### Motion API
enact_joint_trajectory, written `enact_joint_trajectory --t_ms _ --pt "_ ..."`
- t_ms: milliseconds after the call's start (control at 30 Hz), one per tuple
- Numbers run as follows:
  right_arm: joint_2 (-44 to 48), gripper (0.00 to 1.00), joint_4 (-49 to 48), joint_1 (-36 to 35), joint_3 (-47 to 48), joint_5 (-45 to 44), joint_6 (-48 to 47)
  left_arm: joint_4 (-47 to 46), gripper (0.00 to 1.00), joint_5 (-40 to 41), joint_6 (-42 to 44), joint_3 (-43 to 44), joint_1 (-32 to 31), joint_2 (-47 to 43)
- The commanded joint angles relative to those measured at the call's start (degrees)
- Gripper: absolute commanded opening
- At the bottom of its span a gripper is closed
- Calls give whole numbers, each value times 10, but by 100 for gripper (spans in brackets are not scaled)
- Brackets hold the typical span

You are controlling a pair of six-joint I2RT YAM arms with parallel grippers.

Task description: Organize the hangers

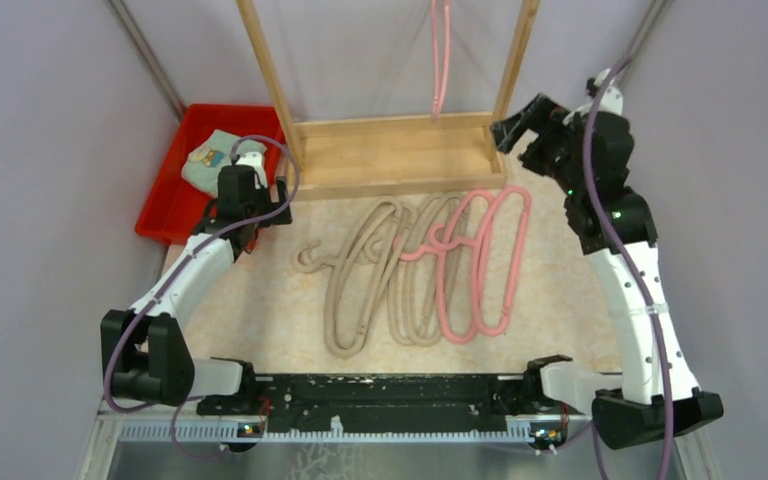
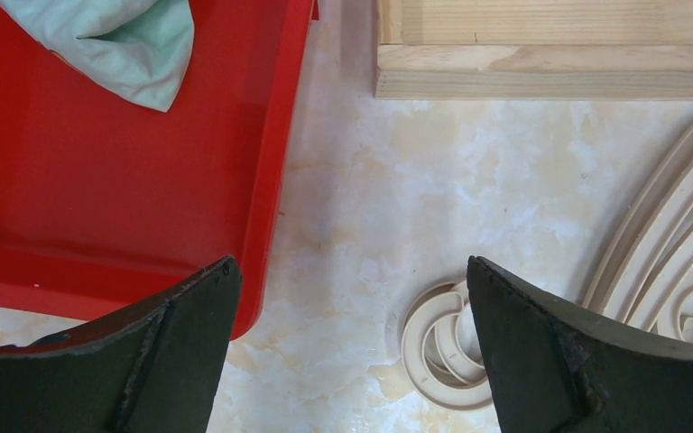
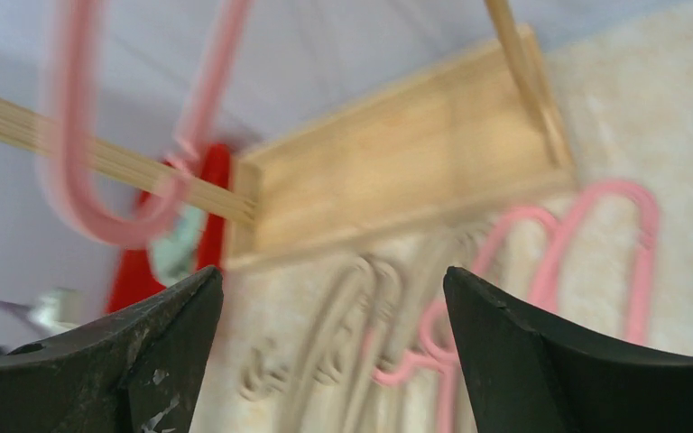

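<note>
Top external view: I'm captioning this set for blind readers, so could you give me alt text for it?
Beige hangers and pink hangers lie tangled on a marbled table before a wooden rack where one pink hanger hangs. The left arm reaches near a red bin holding a cloth; the right arm is raised beside the rack.

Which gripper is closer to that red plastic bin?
Left. The left gripper hangs just beside the red plastic bin; the right gripper is across the table, near the wooden rack and its right post.
</note>
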State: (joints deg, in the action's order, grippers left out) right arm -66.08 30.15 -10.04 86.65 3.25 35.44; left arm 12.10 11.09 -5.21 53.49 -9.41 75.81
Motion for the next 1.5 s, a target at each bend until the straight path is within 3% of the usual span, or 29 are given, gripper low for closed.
enact_joint_trajectory --t_ms 0,67,233,667,867,967,1033,1067,1467 --pt "-6 89 129 -57 -140 -133 -103 0 100 -16 -19 3 -4 6" --pt "-4 83 143 -94 -213 -169 -107 -1 100 -19 -22 1 -4 7" --pt "-42 66 123 -121 -322 -151 -93 6 100 -25 -23 7 -4 12" --pt "-169 61 36 -134 -369 -110 -109 16 100 -22 -25 -7 -4 -4" --pt "-221 47 3 -134 -385 -104 -107 19 100 -19 -17 -7 -4 -1" --pt "-229 30 4 -134 -389 -107 -105 19 100 -18 -16 -7 -4 3" --pt "-222 9 16 -135 -386 -108 -104 18 100 -18 -17 -8 -4 4" --pt "-216 6 25 -134 -383 -110 -103 17 100 -18 -18 -8 -4 5" --pt "-11 0 275 -131 -208 -101 -94 13 100 -23 -21 2 -4 19"
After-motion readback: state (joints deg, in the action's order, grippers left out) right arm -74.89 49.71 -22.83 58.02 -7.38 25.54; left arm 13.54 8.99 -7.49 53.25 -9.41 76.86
